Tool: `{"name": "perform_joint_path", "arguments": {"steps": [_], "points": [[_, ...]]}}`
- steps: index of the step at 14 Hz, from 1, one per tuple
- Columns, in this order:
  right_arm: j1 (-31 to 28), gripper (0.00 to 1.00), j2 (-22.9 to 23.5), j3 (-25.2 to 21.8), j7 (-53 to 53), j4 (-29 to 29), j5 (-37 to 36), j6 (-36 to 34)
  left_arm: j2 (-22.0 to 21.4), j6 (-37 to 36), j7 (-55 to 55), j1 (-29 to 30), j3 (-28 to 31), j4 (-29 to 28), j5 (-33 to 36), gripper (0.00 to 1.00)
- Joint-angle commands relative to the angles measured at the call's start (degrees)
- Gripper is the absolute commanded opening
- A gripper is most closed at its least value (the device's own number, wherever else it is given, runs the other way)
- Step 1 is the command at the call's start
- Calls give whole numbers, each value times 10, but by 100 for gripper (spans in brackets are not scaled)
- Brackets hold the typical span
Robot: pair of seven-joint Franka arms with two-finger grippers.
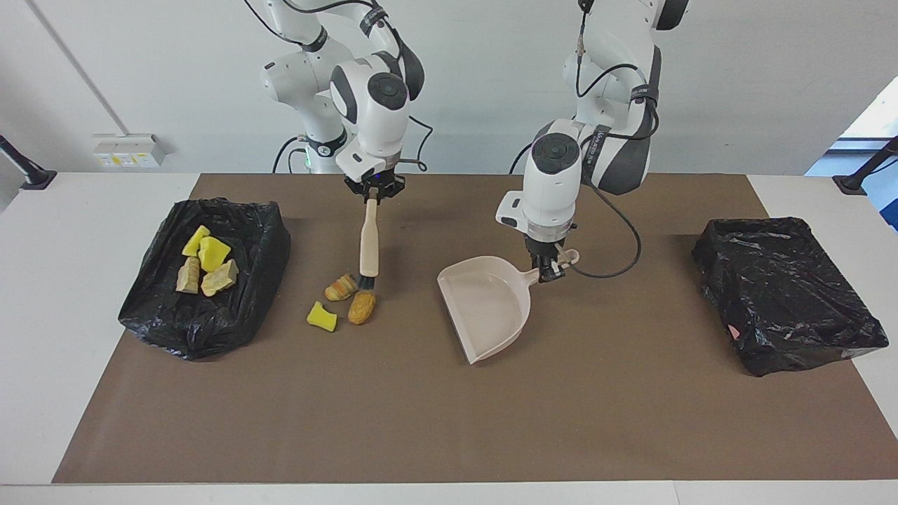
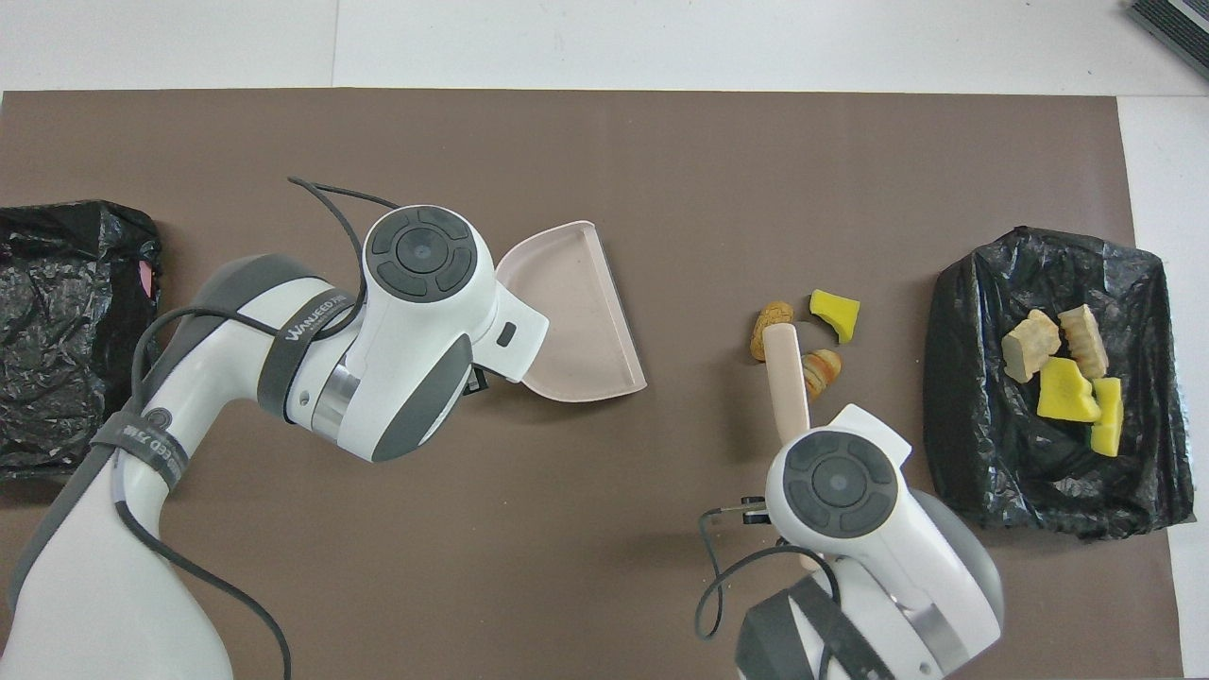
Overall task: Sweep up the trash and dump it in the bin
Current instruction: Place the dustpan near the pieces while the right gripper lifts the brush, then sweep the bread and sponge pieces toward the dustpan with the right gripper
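**A:** What could go wrong?

**B:** The dustpan (image 1: pixel 487 308), in the middle of the frame, is well apart from the three loose bits of trash (image 1: pixel 361 307). A hard push from the brush (image 1: pixel 368 242) could scatter them past it.

**A:** Are the tools held?

**B:** Yes. The left end effector (image 1: pixel 549 272) is clamped on the dustpan. The right end effector (image 1: pixel 373 195) is clamped on the brush.

**A:** What else is around?

**B:** On the counter (image 1: pixel 84 210), one black bag (image 1: pixel 266 238) holds four bits. The other bag (image 1: pixel 786 294) looks empty. I think the way is open.

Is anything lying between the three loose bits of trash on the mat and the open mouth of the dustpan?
Nothing visible does. The three loose bits of trash and the dustpan have only bare mat between them. The brush, shut in the right pincer, hangs over the bits; the left pincer holds the dustpan.
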Motion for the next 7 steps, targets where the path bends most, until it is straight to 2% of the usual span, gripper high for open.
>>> {"name": "perform_joint_path", "arguments": {"steps": [1,3,5,7], "points": [[-55,0,30,7,-75,35,-52,-6,-7,-7,16,-20,3,-5,25,0],[-90,0,49,8,-117,58,-84,-5,-7,-7,19,-26,1,-5,29,0],[-115,0,71,7,-143,84,-91,9,-6,-7,19,-26,1,-3,29,0],[-146,0,85,7,-179,86,-92,34,-3,-9,28,-29,1,-3,29,0]]}}
